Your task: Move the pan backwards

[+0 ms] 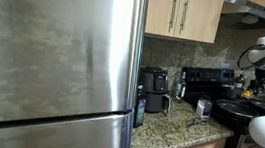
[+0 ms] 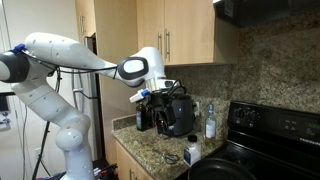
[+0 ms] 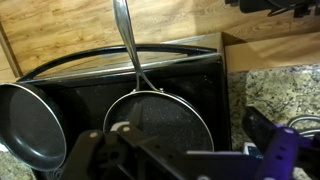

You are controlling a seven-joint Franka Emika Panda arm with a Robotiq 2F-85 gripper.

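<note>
The pan (image 3: 165,122) is wide, round and black with a long metal handle, and it sits on the black stove top in the middle of the wrist view. It also shows at the stove's front in an exterior view (image 1: 236,112). My gripper (image 3: 180,145) hangs above the pan without touching it. Its fingers are blurred at the bottom of the wrist view, spread wide and empty. In an exterior view the gripper (image 2: 158,97) is held high, in line with the coffee maker (image 2: 176,115).
A second dark pan (image 3: 30,125) sits on the stove (image 3: 200,75) beside the first. The granite counter (image 1: 171,129) holds a black coffee maker (image 1: 154,91) and small items. A steel fridge (image 1: 54,55) fills one side. Wall cabinets (image 2: 185,35) hang above.
</note>
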